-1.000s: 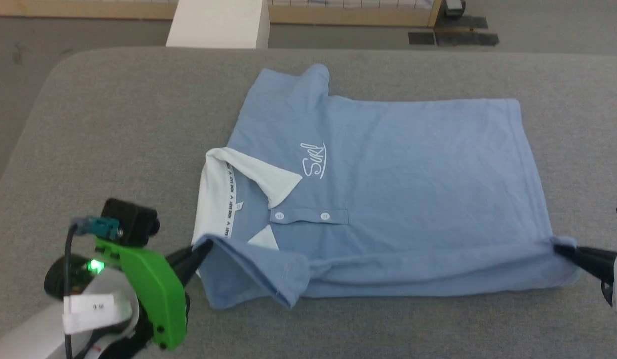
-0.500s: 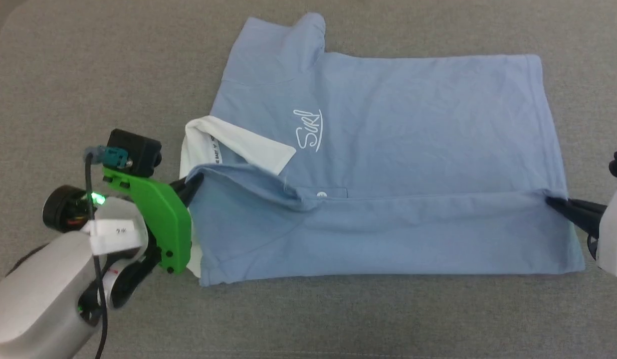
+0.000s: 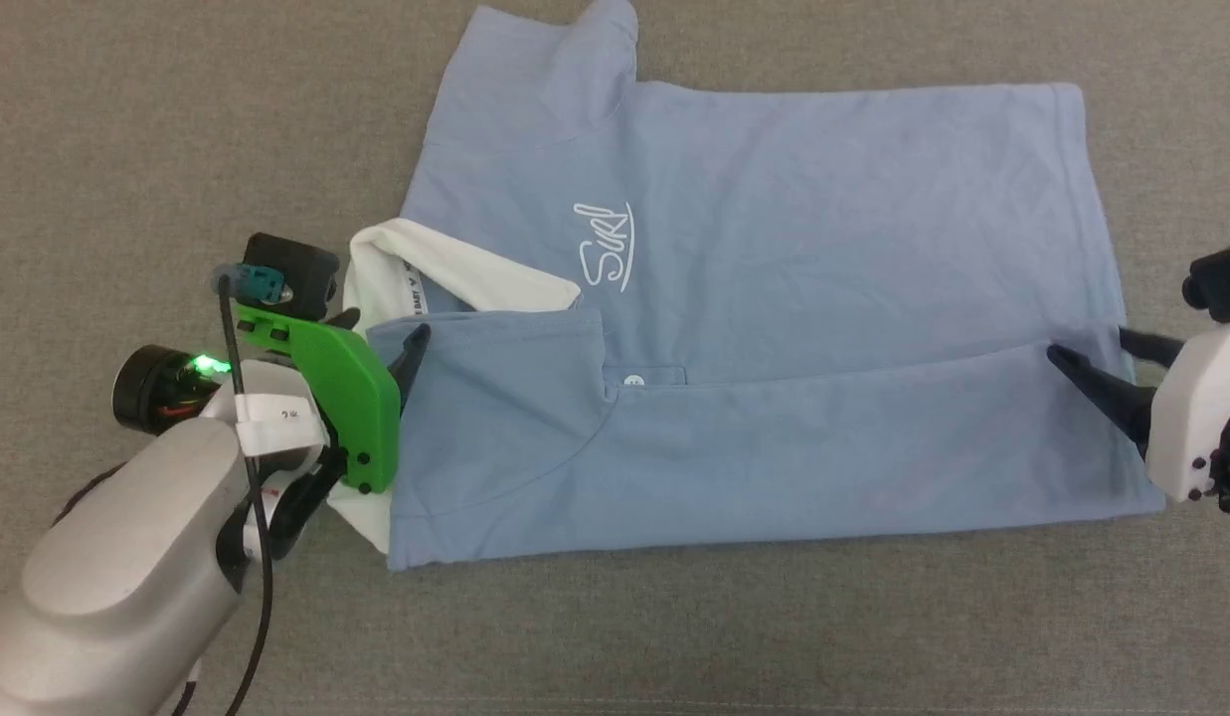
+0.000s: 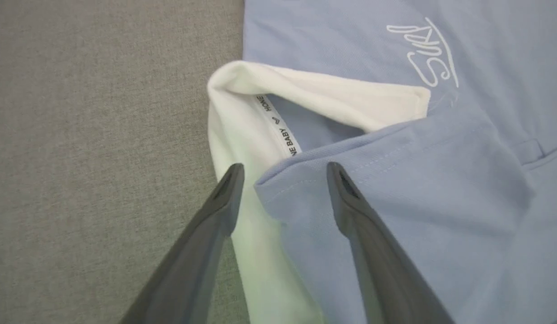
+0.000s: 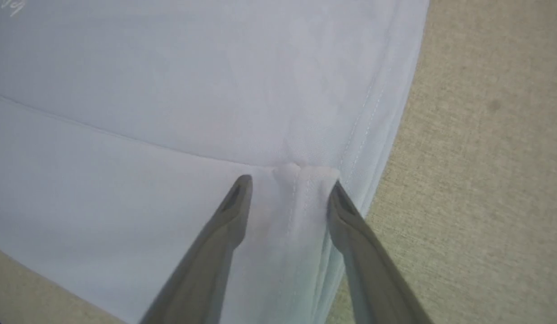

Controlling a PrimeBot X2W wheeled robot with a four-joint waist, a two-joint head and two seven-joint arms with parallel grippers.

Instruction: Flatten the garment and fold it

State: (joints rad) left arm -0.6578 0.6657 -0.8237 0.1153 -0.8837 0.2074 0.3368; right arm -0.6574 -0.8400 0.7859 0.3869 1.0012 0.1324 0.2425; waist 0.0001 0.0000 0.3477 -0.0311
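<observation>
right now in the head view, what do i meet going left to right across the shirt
left gripper → white collar → chest logo → right gripper

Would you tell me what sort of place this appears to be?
Probably a robot station for garment folding: a grey fabric-covered surface, one light blue polo shirt lying on it, and the left gripper and right gripper at its ends.

The shirt point(image 3: 774, 328) was soft, matt knit cloth with a smoother white collar point(image 3: 455, 268), the surface point(image 3: 177, 119) coarse grey woven fabric, and the green bracket point(image 3: 351, 388) smooth, faintly glossy plastic.
</observation>
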